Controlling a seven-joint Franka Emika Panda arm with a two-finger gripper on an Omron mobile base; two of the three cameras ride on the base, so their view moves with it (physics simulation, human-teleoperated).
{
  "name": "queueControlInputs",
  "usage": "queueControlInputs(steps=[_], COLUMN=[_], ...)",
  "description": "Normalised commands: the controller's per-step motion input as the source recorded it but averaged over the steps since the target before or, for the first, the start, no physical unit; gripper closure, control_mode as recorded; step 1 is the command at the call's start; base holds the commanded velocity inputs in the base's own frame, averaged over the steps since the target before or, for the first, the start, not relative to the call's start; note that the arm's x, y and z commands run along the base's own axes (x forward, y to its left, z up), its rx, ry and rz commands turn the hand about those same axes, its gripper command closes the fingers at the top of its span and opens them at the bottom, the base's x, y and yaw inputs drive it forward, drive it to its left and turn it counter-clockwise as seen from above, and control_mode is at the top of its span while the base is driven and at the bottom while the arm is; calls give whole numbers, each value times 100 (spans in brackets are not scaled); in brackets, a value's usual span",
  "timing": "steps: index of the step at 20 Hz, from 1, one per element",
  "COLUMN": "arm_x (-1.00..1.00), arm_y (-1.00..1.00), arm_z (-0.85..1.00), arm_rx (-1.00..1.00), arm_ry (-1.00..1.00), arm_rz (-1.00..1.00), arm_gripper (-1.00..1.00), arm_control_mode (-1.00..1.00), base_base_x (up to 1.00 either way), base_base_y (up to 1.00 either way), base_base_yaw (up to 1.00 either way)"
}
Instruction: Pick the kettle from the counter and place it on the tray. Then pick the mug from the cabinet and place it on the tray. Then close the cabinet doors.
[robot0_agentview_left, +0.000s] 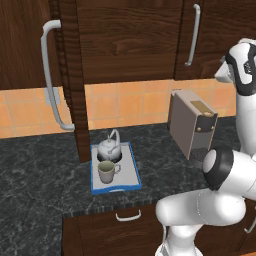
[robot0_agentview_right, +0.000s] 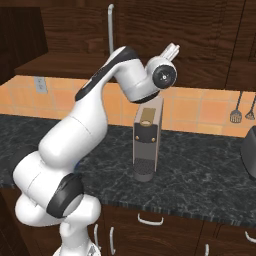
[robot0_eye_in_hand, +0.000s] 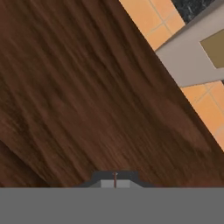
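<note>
While the kettle (robot0_agentview_left: 108, 148) and the mug (robot0_agentview_left: 106, 171) sit together on the blue-rimmed tray (robot0_agentview_left: 131, 172) on the dark counter (robot0_agentview_left: 40, 175), kettle at the far end and mug just nearer, you see the arm raised to the right, its fingers (robot0_eye_in_hand: 115, 180) clenched on nothing and close against the brown wood of a cabinet door (robot0_eye_in_hand: 87, 96). The left cabinet door (robot0_agentview_left: 70, 75) stands swung open above the tray, and a grey coffee machine (robot0_agentview_left: 191, 122) stands to the right.
</note>
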Motion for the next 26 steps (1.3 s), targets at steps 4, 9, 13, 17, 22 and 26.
queueControlInputs(steps=[4,9,13,17,22,26], arm_x=[28,-43,-67,-94,-25,-100], arm_y=[0,0,0,19,14,91], arm_z=[-11,4,28,28,0,0], arm_rx=[4,-1,-1,-8,-11,-23], arm_ry=[-1,0,-1,-1,3,-10], arm_rz=[0,0,0,0,2,3], arm_gripper=[100,100,100,100,100,100], arm_control_mode=[-100,-100,-100,-100,-100,-100], base_base_x=[0,0,0,0,0,0], base_base_y=[0,0,0,0,0,0], base_base_yaw=[0,0,0,0,0,0])
